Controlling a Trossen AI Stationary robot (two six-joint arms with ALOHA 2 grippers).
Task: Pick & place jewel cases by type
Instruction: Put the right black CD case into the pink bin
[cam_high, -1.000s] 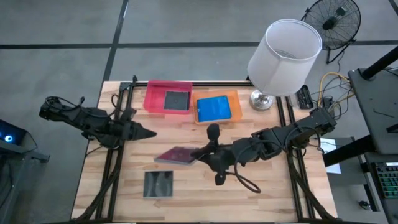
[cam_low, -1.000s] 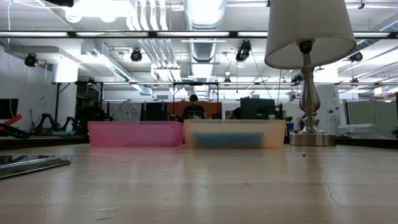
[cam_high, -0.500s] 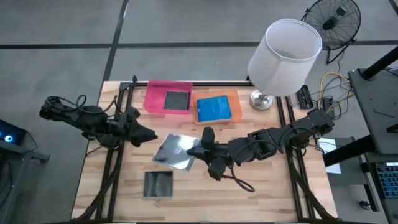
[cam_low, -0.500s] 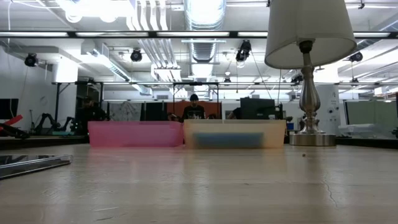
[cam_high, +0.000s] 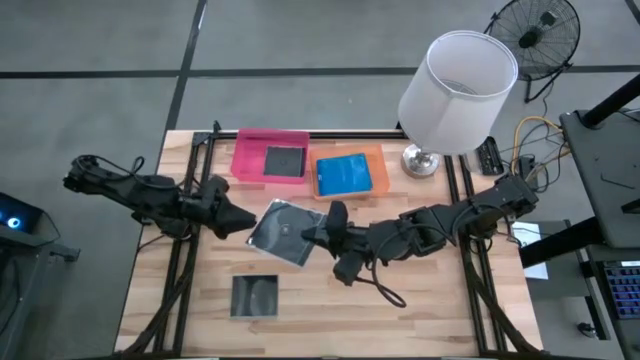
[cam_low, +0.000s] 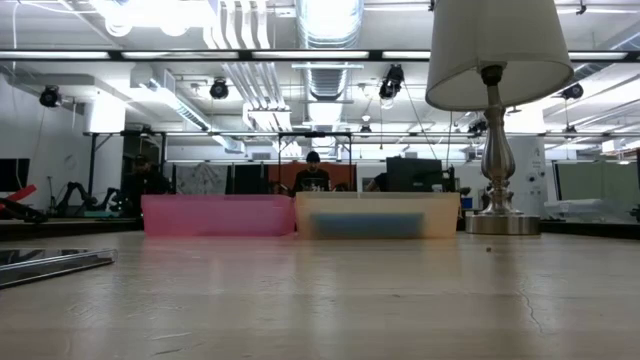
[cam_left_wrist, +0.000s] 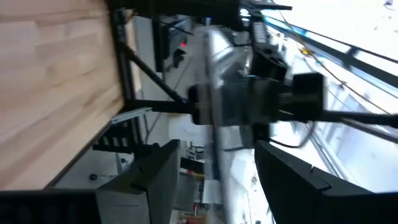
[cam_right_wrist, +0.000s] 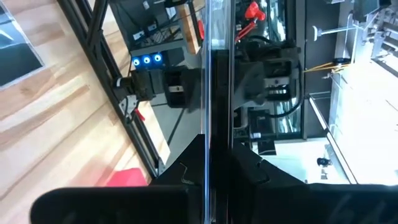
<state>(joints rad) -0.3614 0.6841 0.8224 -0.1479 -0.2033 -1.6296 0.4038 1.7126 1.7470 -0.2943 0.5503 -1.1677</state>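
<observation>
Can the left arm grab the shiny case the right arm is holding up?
Probably yes. The left gripper is open, right beside the dark case that the right gripper clamps by its other edge, and nothing sits between them.

A white-shaded lamp (cam_high: 456, 90) stands on its chrome base at the table's (cam_high: 420, 310) far right corner. A pink tray (cam_high: 250, 155) and an orange tray (cam_high: 375, 160) sit side by side (touching) along the far edge. A fan (cam_high: 535, 30) stands on the floor beyond.

We see the right gripper (cam_high: 318, 233) has turned its dark jewel case (cam_high: 283, 231) almost on the spot (now tilted, reflecting light), and the left gripper (cam_high: 243, 220) has closed in beside it.
</observation>
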